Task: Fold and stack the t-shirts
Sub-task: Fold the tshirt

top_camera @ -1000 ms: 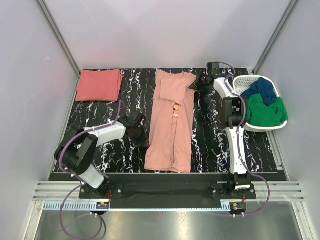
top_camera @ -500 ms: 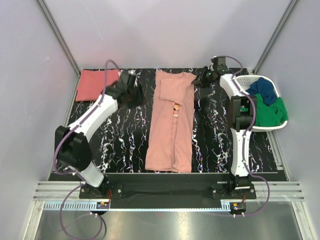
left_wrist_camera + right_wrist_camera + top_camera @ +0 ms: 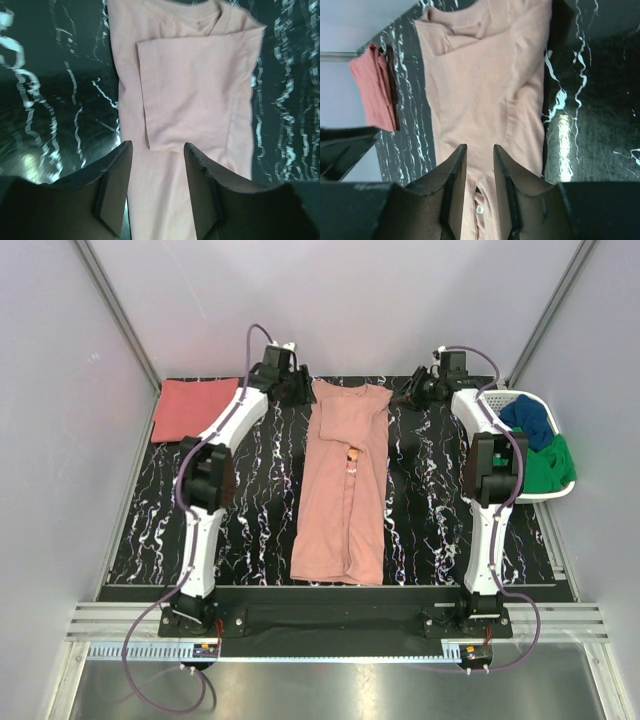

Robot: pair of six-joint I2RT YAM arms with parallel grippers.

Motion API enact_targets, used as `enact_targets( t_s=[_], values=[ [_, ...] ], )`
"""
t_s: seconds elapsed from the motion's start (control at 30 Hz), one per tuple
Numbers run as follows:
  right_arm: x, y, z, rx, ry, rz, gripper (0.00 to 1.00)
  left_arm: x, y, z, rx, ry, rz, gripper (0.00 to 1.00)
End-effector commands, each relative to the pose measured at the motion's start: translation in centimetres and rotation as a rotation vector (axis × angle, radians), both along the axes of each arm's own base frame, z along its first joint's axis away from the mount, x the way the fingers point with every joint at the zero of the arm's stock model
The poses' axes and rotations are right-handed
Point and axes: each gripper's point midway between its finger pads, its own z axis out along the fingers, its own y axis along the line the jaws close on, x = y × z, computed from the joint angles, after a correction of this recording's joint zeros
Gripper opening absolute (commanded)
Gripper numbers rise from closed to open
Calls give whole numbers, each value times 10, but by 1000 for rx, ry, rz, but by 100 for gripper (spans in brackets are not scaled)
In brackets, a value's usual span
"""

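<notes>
A pale salmon-pink t-shirt [image 3: 340,480] lies lengthwise down the middle of the black marbled mat, its sides folded in and a small orange tag [image 3: 353,453] on top. A darker coral-red t-shirt [image 3: 197,410] sits folded at the far left corner. My left gripper [image 3: 295,390] hovers at the pink shirt's far left shoulder. In the left wrist view the left gripper [image 3: 157,150] is open above the pink cloth [image 3: 195,90]. My right gripper [image 3: 412,395] is off the far right shoulder. In the right wrist view the right gripper [image 3: 479,150] is narrowly open over the shirt [image 3: 480,75], with nothing pinched.
A white basket [image 3: 490,400] at the far right holds a blue garment [image 3: 528,422] and a green one [image 3: 535,465]. The mat [image 3: 250,510] has bare strips on both sides of the pink shirt. Grey walls close in behind and at the sides.
The left arm has swung from the near left of the mat to the far edge beside the pink shirt's collar. Both grippers have opened. The right gripper drew back slightly to the right.
</notes>
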Motion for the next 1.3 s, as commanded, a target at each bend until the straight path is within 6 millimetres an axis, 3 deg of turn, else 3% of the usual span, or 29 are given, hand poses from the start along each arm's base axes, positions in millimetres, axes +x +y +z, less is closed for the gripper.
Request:
enact_targets(
  t_s=[0.0,0.03,0.07,0.13,0.17,0.2,0.23,0.33,0.37,0.4,0.47,0.57,0.6,0.63,0.67,0.7,0.77,0.8,0.83,0.87,0.97,1.17,1.27],
  values=[
    [-2,3,34,-26,-107,34,36,25,-20,-8,-102,-35,-52,50],
    [0,0,31,-43,-109,24,36,33,-22,-6,-128,-41,-32,50],
    [3,-2,18,-60,-90,15,36,38,-23,-26,-136,-11,-22,49],
    [15,-8,17,-88,-97,-24,39,44,-23,-34,-199,17,2,48],
    [21,-9,3,-79,-72,-42,40,46,-23,-41,-217,33,8,47],
    [30,-11,7,-82,-87,-67,41,47,-23,-43,-237,38,13,47],
    [35,-13,-10,-84,-54,-84,41,46,-23,-46,-238,45,14,46],
    [51,-16,-15,-71,-52,-135,42,37,-22,-49,-232,60,3,46],
    [54,-17,-30,-66,-27,-151,46,29,-20,-60,-223,90,7,46],
    [61,-18,-27,-62,-47,-164,47,25,-21,-45,-233,76,-2,46],
    [68,-16,-38,-53,-58,-169,50,12,-24,-36,-236,73,-34,46],
    [84,-11,-36,-26,-144,-134,51,-23,-47,-14,-221,31,-123,46],
    [87,-8,-33,-19,-167,-121,50,-37,-51,-21,-200,45,-148,46],
    [89,-8,-43,-17,-166,-113,51,-49,-60,-1,-204,16,-181,46],
    [92,-4,-38,-7,-195,-93,51,-71,-75,4,-196,18,-232,46],
    [93,-4,-40,-4,-201,-86,51,-83,-86,-6,-192,44,-260,46],
    [94,-4,-46,4,-199,-84,51,-111,-104,5,-204,47,-322,45],
    [95,-3,-47,9,-204,-80,51,-133,-124,5,-205,55,-374,45],
    [95,-2,-49,10,-205,-79,51,-151,-128,-10,-188,92,-390,45],
    [96,-4,-54,14,-201,-85,51,-165,-134,-2,-189,81,-409,45],
    [99,-3,-60,60,-199,-91,50,-213,-163,-16,-206,112,-471,44],
    [104,1,-69,123,-191,-84,47,-257,-177,-57,-146,196,-485,43],
    [104,0,-71,121,-189,-90,47,-269,-183,-65,-129,208,-504,43]
  ],
)
